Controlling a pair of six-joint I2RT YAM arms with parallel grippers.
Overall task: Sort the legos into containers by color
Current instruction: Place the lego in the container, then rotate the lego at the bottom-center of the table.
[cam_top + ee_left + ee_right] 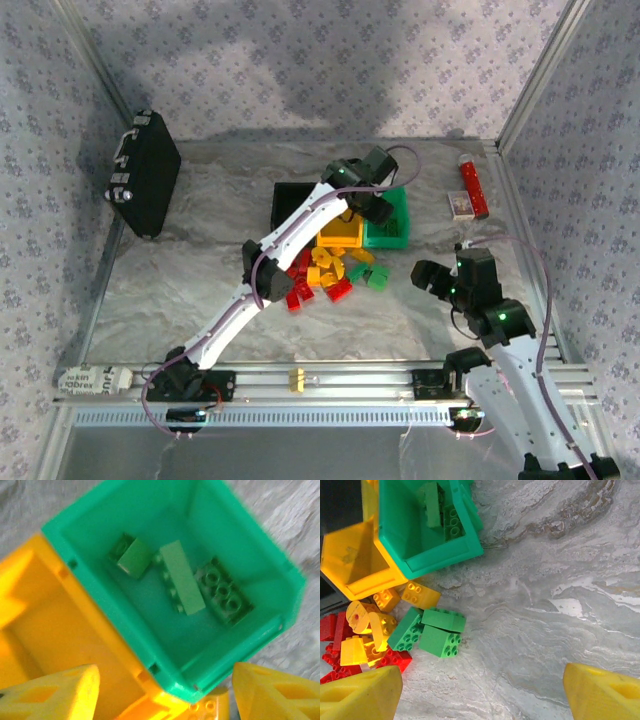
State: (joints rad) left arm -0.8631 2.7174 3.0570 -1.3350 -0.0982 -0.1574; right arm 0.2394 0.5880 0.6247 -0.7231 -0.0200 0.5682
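My left gripper [372, 205] [166, 680] hangs over the near corner of the green container [392, 225] [250, 645]. Its yellow fingers [55, 692] stand apart, open, with nothing between them. Three green legos [182, 577] lie inside that container. The yellow container [340, 235] [60, 630] touches its left side, and the black container [290, 200] stands further left. A pile of red, yellow and green legos [325, 275] lies in front of them. My right gripper [428, 277] [481, 680] is open over bare table, right of three loose green legos [440, 640].
A large black briefcase [145, 185] leans at the back left. A red tube [472, 188] and a small box [460, 205] lie at the back right. An aluminium rail [340, 380] with a pale yellow clip [296, 379] runs along the near edge.
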